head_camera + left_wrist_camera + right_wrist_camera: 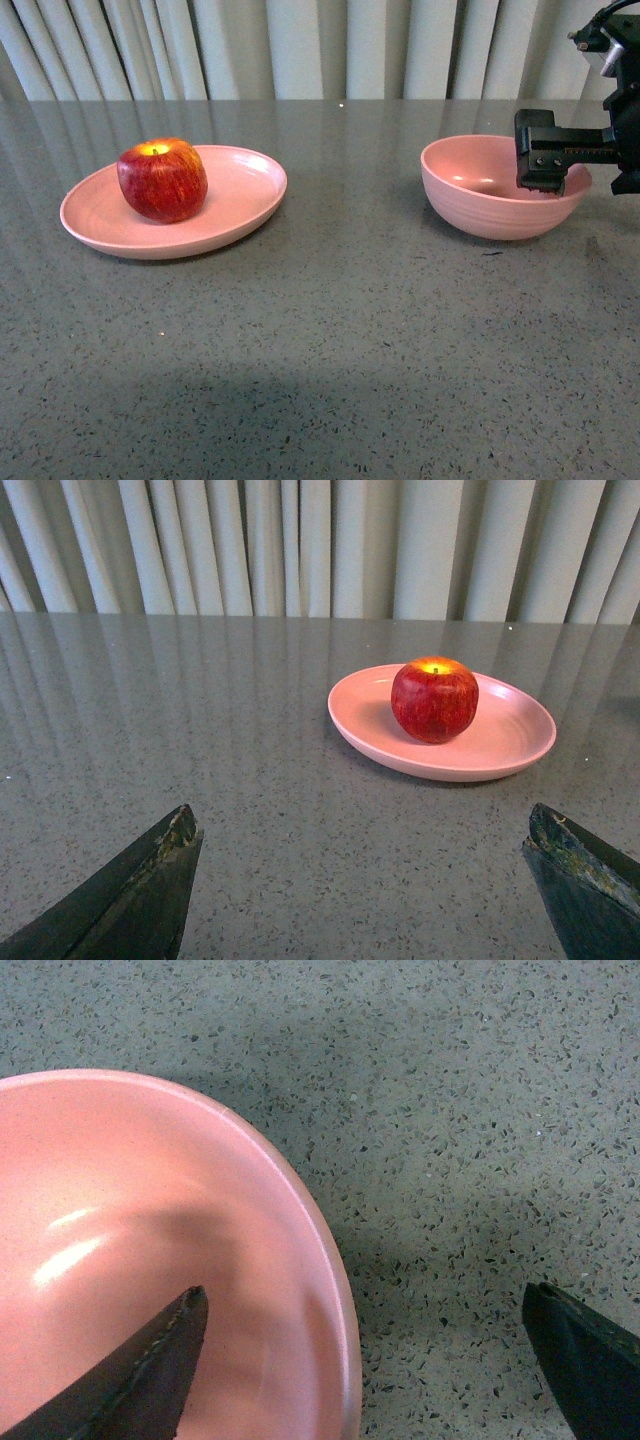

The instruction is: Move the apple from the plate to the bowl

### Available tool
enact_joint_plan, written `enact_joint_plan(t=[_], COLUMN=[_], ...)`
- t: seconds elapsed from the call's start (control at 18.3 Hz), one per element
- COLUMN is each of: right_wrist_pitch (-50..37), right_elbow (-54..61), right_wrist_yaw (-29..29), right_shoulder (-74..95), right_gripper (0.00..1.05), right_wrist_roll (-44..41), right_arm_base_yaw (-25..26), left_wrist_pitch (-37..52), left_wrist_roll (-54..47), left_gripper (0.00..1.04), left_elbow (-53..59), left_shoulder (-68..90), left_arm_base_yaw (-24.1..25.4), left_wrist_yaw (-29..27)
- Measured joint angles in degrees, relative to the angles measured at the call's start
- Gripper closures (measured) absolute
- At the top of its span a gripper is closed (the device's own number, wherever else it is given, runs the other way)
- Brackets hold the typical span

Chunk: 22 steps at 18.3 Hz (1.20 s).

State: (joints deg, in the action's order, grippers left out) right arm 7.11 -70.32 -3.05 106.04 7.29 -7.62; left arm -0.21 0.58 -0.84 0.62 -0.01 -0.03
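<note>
On tabletop [330,340], left side: apple [162,180] sat on plate [240,205] | bowl [470,205] right, well apart | left fingers [130,900] spread wide, empty | right fingers [130,1380] spread wide, either side of bowl rim

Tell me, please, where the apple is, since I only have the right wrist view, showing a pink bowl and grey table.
Observer: The apple sits on the plate, left of the bowl in the front view, well apart from it.
Operator: Is the left gripper close to it?
Observer: No, the left gripper is open and empty, with bare table between it and the plate.
Operator: Where is my right gripper along the bowl?
Observer: The right gripper is over the bowl's right part, the side away from the plate.
</note>
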Motion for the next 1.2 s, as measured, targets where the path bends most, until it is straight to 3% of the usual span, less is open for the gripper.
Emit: enact_joint_plan(t=[0.44, 0.55, 1.2], right_wrist_pitch=[0.04, -0.09, 4.52], right_elbow=[0.22, 0.20, -2.91], right_wrist_yaw=[-0.15, 0.52, 5.95], right_shoulder=[-0.02, -0.90, -6.47], right_gripper=[0.86, 1.01, 1.02], right_wrist_roll=[0.04, 0.70, 1.90], right_arm_base_yaw=[-0.33, -0.35, -1.90], left_wrist_pitch=[0.00, 0.00, 0.00], left_wrist_roll=[0.00, 0.00, 0.00], left_gripper=[0.07, 0.07, 0.07], left_elbow=[0.00, 0.00, 0.00], left_shoulder=[0.00, 0.00, 0.00], left_arm_base_yaw=[0.00, 0.00, 0.00], left_wrist_yaw=[0.00, 0.02, 0.02])
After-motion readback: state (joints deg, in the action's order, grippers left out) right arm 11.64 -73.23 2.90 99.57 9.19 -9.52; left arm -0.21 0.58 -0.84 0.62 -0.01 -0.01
